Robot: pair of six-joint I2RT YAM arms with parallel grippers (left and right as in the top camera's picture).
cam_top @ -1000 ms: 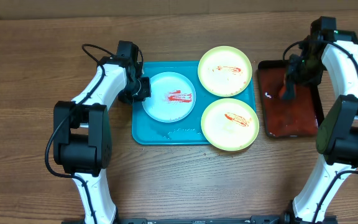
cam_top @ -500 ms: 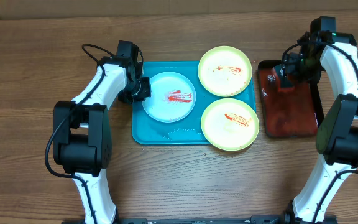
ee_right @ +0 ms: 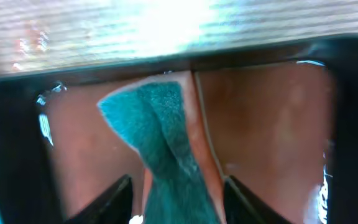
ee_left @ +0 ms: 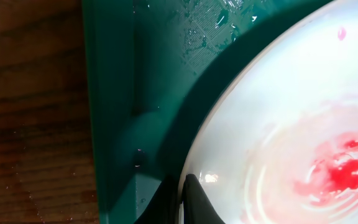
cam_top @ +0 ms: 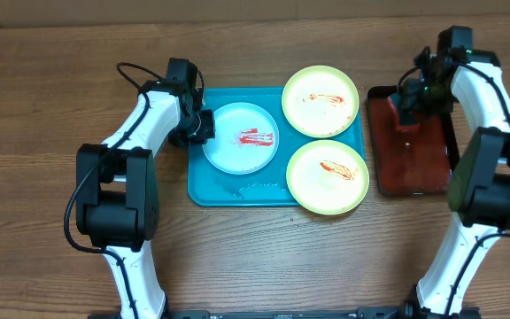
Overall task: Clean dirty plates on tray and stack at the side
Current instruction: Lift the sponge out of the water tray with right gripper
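Note:
The turquoise tray [cam_top: 237, 190] holds three sauce-smeared plates. The pale blue-white plate [cam_top: 233, 155] is at its left; two yellow-green plates are at the back right [cam_top: 320, 113] and front right [cam_top: 327, 188]. My left gripper [cam_top: 204, 126] is shut on the pale plate's left rim; the left wrist view shows the fingers [ee_left: 180, 186] pinching the rim of the plate [ee_left: 278, 112] over the tray [ee_left: 160, 62]. My right gripper [cam_top: 407, 111] is over the back of the dark red tray. It is closing on a teal and orange sponge [ee_right: 160, 124] between its fingers [ee_right: 176, 190].
The dark red black-rimmed tray [cam_top: 414, 164] sits right of the turquoise tray, wet and glossy inside [ee_right: 272, 124]. Water drops lie on the turquoise tray's front floor. Bare wooden table lies left of and in front of the trays.
My right gripper has moved only a little over the back of the dark red tray. The left gripper and the plates have not moved.

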